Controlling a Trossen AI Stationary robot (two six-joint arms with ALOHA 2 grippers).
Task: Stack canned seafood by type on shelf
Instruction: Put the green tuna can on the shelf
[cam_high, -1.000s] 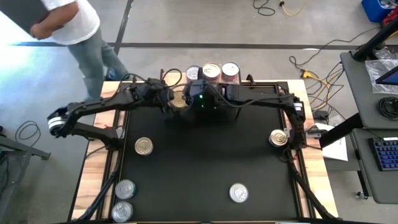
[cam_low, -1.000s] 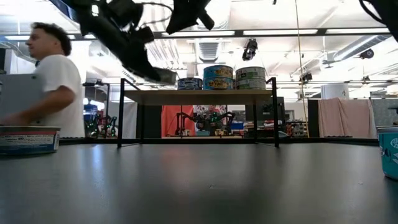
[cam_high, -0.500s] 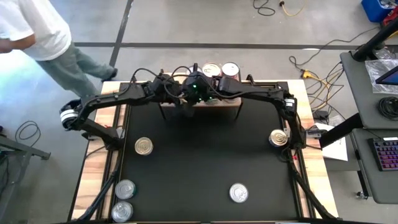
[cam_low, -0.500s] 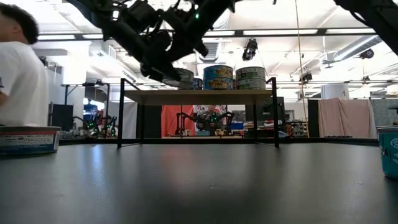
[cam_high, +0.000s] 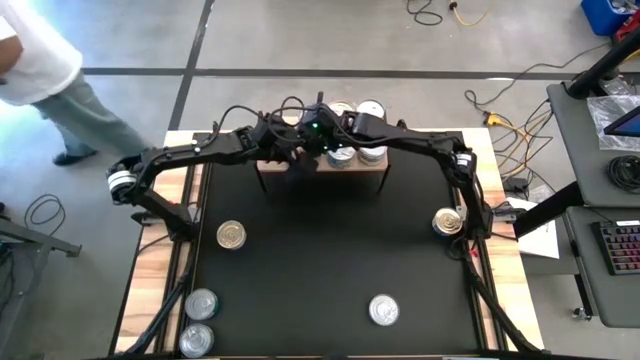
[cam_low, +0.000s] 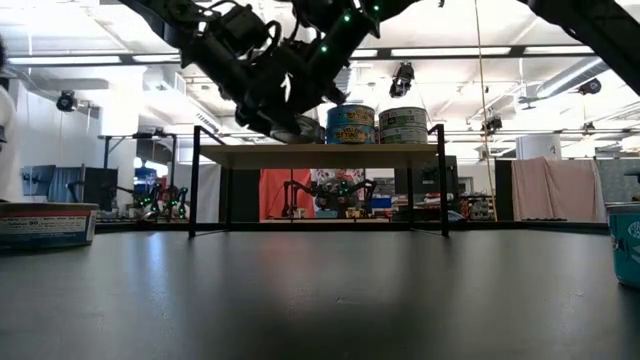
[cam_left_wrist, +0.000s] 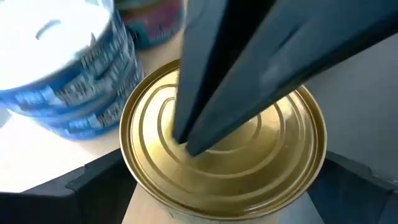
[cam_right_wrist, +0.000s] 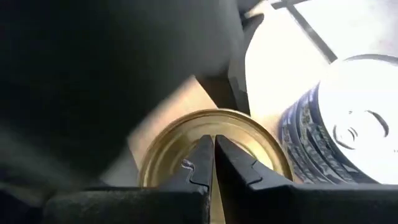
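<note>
A gold-lidded can (cam_left_wrist: 273, 162) stands on the left part of the light-wood shelf (cam_low: 330, 153). Beside it is a stack of blue-labelled silver-lidded cans (cam_left_wrist: 62, 74). My left gripper (cam_left_wrist: 224, 180) is open, with one finger close to the can's wall on each side. My right gripper (cam_right_wrist: 214, 146) is shut, and its tips are on the gold lid (cam_right_wrist: 261, 149). In the high view both grippers meet over the shelf's left part (cam_high: 298, 152), and the arms hide the can there. More cans (cam_low: 350, 123) (cam_low: 403, 125) stand farther right on the shelf. My left gripper's fingers (cam_left_wrist: 93, 183) flank the gold-lidded can's side wall; whether they touch it I cannot tell. My right gripper sets its shut fingertips (cam_left_wrist: 186, 140) on the middle of the gold lid (cam_left_wrist: 205, 158), slanting down from above. The can stands upright on the shelf.
Loose silver- and gold-lidded cans lie on the black mat: one at mid-left (cam_high: 231, 236), two at the near left (cam_high: 201, 303) (cam_high: 196, 339), one near the middle front (cam_high: 384, 310), and one at the right edge (cam_high: 447, 221). A person (cam_high: 40, 60) walks beyond the far left corner.
My left gripper has carried the gold-lidded can toward the far edge, onto the shelf's left part. My right gripper has swung toward the far left and come down with its shut tips over the can's lid. The person has walked off to the left.
</note>
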